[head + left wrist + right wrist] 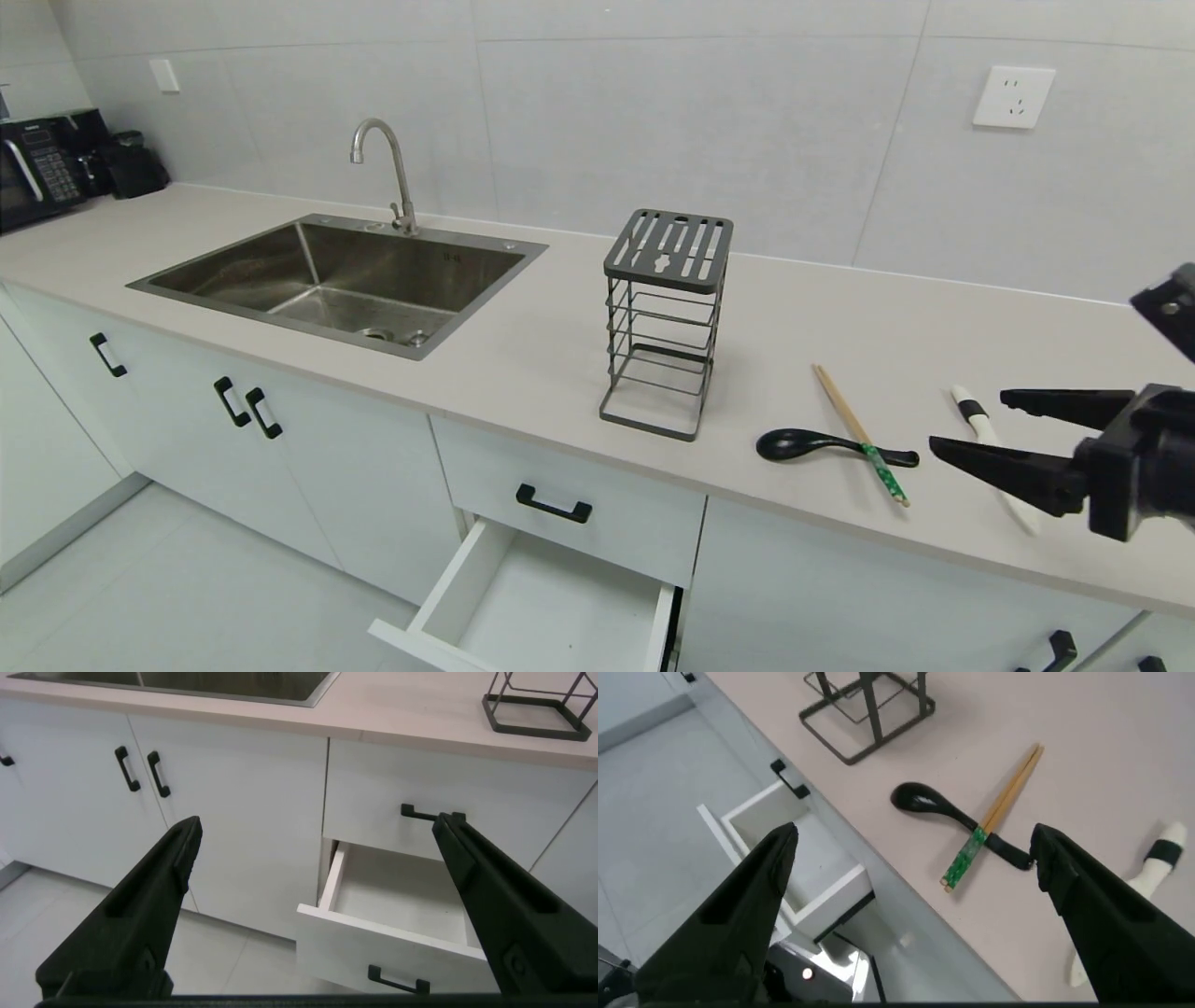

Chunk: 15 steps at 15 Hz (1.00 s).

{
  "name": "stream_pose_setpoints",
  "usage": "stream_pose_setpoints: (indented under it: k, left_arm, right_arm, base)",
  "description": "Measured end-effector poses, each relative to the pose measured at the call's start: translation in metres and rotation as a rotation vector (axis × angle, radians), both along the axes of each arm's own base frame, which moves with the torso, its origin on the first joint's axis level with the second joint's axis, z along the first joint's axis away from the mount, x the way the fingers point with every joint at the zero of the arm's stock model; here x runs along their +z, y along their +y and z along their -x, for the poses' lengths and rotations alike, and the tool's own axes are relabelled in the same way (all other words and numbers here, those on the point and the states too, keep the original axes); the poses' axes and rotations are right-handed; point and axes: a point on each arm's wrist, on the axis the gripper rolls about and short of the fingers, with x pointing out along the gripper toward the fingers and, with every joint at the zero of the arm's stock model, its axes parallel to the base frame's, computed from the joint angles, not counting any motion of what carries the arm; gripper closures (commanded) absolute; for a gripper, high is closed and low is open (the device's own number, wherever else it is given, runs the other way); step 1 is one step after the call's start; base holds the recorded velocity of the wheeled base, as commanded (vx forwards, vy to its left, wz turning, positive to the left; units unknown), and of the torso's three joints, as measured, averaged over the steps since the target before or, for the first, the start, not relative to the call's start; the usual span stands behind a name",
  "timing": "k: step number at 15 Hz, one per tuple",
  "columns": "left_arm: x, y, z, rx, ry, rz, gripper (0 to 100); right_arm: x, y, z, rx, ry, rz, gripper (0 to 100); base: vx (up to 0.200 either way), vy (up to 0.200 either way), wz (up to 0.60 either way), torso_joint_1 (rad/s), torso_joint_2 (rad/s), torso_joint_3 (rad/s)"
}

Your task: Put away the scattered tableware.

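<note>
A black spoon (822,444) lies on the beige counter (523,355), with a pair of wooden chopsticks (859,433) with green ends resting across its handle. A white utensil with a black band (988,439) lies to their right. My right gripper (966,425) hovers open just right of them, above the white utensil. From the right wrist the spoon (934,805) and chopsticks (993,817) lie between its open fingers (747,905). My left gripper (318,840) is open in front of the cabinets, facing the open drawer (392,910).
A dark wire rack (665,322) stands mid-counter. A steel sink (345,280) with a faucet (387,168) sits to the left. An open white drawer (546,602) juts out below the counter edge. A microwave (42,168) stands at the far left.
</note>
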Motion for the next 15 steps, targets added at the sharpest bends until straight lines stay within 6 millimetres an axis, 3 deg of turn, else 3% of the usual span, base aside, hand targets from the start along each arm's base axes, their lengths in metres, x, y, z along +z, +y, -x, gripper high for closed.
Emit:
stream_pose_setpoints:
  k: [4, 9, 15]
  left_arm:
    - [0.0, 0.0, 0.0, 0.0, 0.0, 0.0, 0]
    - [0.0, 0.0, 0.0, 0.0, 0.0, 0.0, 0]
    - [0.0, 0.0, 0.0, 0.0, 0.0, 0.0, 0]
  right_arm:
    - [-0.016, 0.01, -0.03, -0.049, 0.088, 0.062, 0]
    - [-0.036, 0.013, -0.048, -0.122, 0.17, 0.121, 0]
    - [-0.06, 0.028, -0.064, -0.239, 0.318, 0.063, 0]
  base:
    - [0.0, 0.0, 0.0, 0.0, 0.0, 0.0]
    - [0.0, 0.0, 0.0, 0.0, 0.0, 0.0]
    - [0.0, 0.0, 0.0, 0.0, 0.0, 0.0]
